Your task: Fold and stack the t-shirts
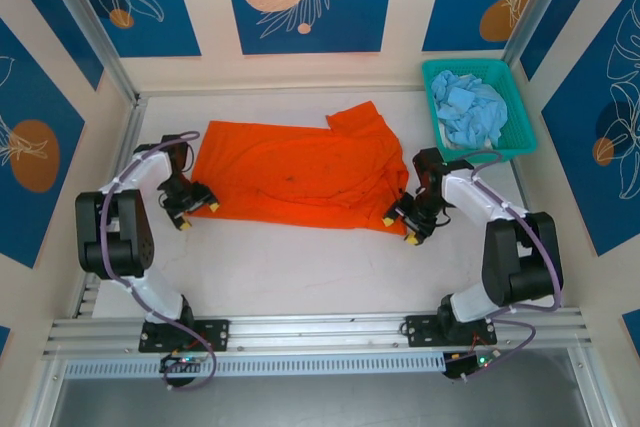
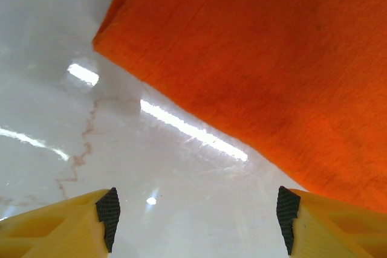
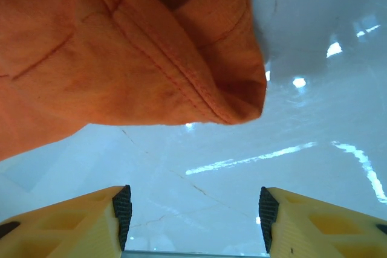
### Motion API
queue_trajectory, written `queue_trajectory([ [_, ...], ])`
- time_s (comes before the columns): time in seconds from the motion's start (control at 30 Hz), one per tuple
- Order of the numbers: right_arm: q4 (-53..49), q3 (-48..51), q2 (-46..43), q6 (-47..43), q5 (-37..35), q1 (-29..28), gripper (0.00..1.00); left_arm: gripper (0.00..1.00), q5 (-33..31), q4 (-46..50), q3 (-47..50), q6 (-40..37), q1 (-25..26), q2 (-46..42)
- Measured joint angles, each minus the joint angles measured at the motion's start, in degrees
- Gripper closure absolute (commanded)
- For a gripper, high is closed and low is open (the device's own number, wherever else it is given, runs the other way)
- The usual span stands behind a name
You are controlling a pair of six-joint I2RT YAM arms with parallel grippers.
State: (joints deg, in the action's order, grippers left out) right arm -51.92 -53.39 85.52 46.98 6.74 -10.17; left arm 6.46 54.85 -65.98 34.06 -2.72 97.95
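Note:
The bright orange t-shirt (image 1: 300, 175) lies folded into a long band across the middle of the white table, one sleeve sticking up at its far right. My left gripper (image 1: 198, 213) sits just off the shirt's near left corner, open, with bare table between its fingers; the orange cloth (image 2: 266, 58) lies ahead of it. My right gripper (image 1: 403, 226) stands open at the near right corner, where a hemmed orange fold (image 3: 151, 52) lies just beyond its fingertips without touching them. Pale blue t-shirts (image 1: 472, 112) are crumpled in the basket.
A teal mesh basket (image 1: 510, 97) stands at the back right corner of the table. The table (image 1: 300, 267) has free room between the shirt and the arm bases. Metal posts and patterned walls close in the sides and back.

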Motion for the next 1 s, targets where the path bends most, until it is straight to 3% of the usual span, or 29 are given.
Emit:
queue_trajectory([
  [0.27,4.83,0.22,5.05,0.2,-2.62,-0.37,0.49,0.52,-2.1,-4.35,-0.02,0.09,-0.17,5.79],
  [0.4,5.64,0.2,8.31,0.24,-4.5,-0.76,0.65,0.7,-3.65,-5.01,-0.61,0.33,-0.66,7.32],
  [0.47,5.31,0.0,9.46,0.74,-5.95,-0.74,0.67,0.75,-4.57,-4.94,-1.6,0.04,-0.7,7.89],
  [0.87,1.92,-2.86,12.96,1.01,-8.5,-0.28,0.63,0.73,-8.24,-3.69,-3.52,-0.13,-7.48,9.18],
  [1.0,1.97,-2.47,12.66,1.05,-8.44,-0.09,0.56,0.64,-8.17,-3.1,-3.52,0.0,-8.96,9.09],
])
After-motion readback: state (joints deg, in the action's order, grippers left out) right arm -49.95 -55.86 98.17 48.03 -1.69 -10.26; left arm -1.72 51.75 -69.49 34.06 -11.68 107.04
